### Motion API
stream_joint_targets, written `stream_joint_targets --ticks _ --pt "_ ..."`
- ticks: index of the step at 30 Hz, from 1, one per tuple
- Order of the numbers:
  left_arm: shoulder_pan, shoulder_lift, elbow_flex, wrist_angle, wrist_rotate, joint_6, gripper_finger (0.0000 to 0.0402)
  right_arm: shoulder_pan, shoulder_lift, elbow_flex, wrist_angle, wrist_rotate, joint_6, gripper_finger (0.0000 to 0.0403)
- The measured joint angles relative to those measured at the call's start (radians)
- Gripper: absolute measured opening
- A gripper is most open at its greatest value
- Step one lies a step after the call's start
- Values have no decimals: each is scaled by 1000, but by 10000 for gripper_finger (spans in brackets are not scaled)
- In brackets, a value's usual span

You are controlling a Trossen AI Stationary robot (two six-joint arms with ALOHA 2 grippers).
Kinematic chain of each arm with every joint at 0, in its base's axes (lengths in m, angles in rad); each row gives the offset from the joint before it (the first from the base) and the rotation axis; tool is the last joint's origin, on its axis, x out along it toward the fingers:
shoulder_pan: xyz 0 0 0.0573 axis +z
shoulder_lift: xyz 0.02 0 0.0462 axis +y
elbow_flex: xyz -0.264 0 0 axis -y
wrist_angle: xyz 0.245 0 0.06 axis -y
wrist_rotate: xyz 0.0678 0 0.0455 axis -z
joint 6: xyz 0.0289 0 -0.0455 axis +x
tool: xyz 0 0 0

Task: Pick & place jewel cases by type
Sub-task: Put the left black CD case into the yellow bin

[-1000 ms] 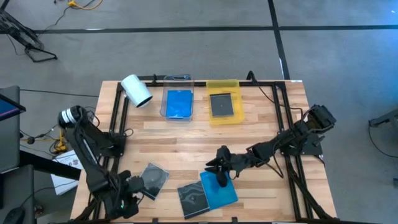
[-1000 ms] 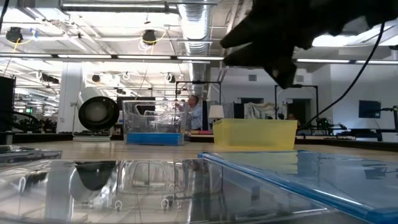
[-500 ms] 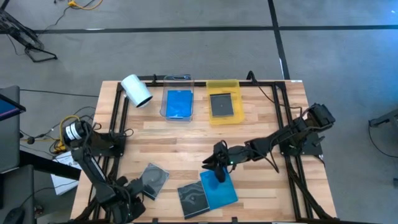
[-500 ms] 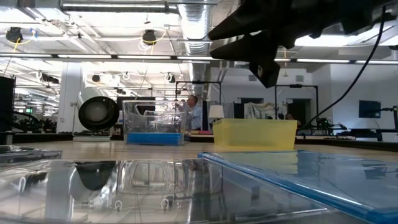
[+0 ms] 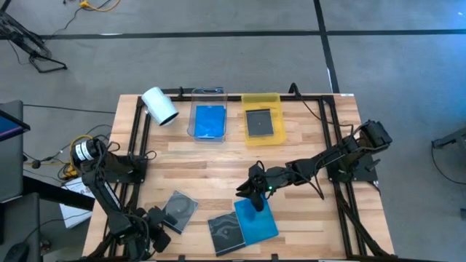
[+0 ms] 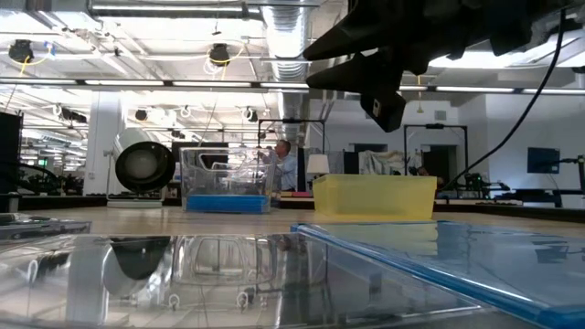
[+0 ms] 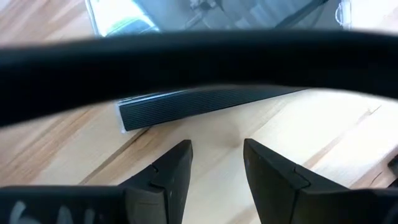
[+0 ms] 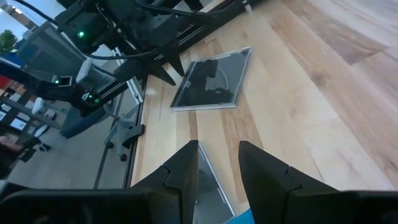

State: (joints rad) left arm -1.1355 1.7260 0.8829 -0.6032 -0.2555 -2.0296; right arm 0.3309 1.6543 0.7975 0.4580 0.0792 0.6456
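Three jewel cases lie flat near the table's near edge: a dark-clear one (image 5: 179, 209), another dark one (image 5: 226, 232) and a translucent blue one (image 5: 257, 221) that overlaps it. A blue case (image 5: 210, 121) lies in the clear tray and a dark case (image 5: 260, 122) in the yellow tray. My right gripper (image 5: 255, 197) hovers open over the blue case's far-left corner, its fingers pointing down and leftward (image 8: 216, 163). My left gripper (image 5: 156, 220) is open, low at the near-left, just short of the dark-clear case's ribbed spine (image 7: 199, 104).
A white roll (image 5: 160, 106) lies on its side at the far-left corner. The clear tray (image 5: 209, 93) and the yellow tray (image 5: 261, 98) stand side by side at the far edge. Bare wood lies between the trays and the cases. Black frame rails run along both sides.
My right gripper has drifted a little toward the table's left above the blue case, still open. My left arm's elbow has swung toward the near edge, while its gripper has come down low beside the dark-clear case. No case has moved.
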Motion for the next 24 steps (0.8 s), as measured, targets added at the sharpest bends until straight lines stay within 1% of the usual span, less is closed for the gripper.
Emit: stream_joint_targets --ticks 10,18,24 --pt "14 1 -1 -19 -26 85 142 0 0 0 -1 -2 -1 108" --pt "21 6 -7 6 -106 54 142 0 0 0 -9 -2 -1 108" --pt "48 6 -7 11 -109 73 141 0 0 0 -9 -2 -2 108"
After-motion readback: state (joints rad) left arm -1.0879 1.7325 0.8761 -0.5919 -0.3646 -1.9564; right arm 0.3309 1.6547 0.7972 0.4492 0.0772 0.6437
